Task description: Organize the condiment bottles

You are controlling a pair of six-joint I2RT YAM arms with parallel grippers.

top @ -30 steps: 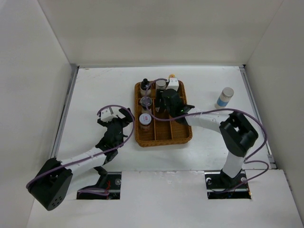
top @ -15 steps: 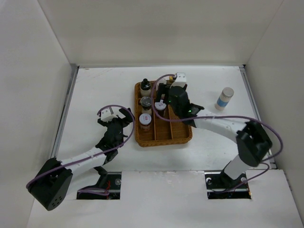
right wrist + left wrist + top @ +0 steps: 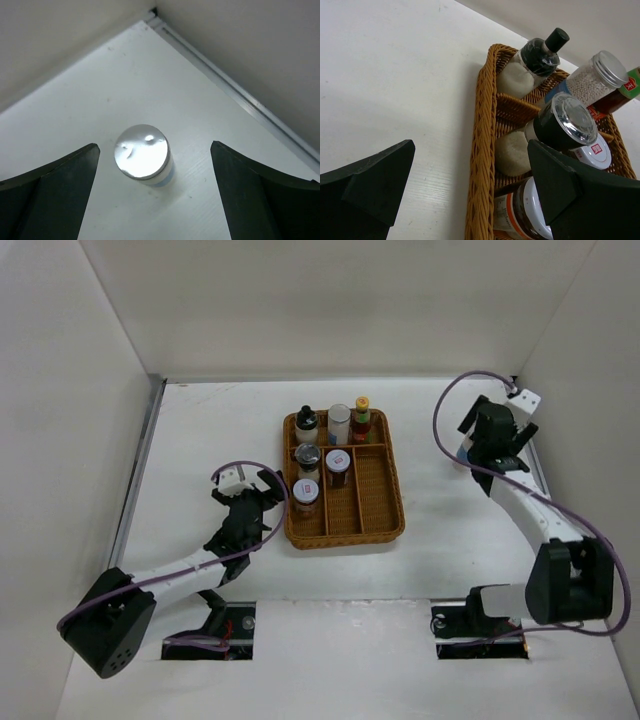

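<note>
While the left gripper (image 3: 470, 150) hangs spread wide just off the left rim of the wicker tray (image 3: 378, 495), six bottles stand inside. Along the far end are the black-capped bottle (image 3: 306, 422), a silver-capped bottle of white beads (image 3: 339, 423) and the slim red yellow-capped bottle (image 3: 361, 417); nearer are the grey-lidded jar (image 3: 307, 456), a small white-capped jar (image 3: 337, 464) and a larger white-capped jar (image 3: 305, 493), their red cap marks too small to read. Well right of the tray, the blue-labelled bottle (image 3: 143, 152) stands alone, shiny-topped, with the right gripper (image 3: 153, 150) poised above it, fingers wide apart, not touching.

Table (image 3: 200, 430): wicker tray (image 3: 376, 495), perhaps blue-labelled bottle (image 3: 143, 154)
</note>
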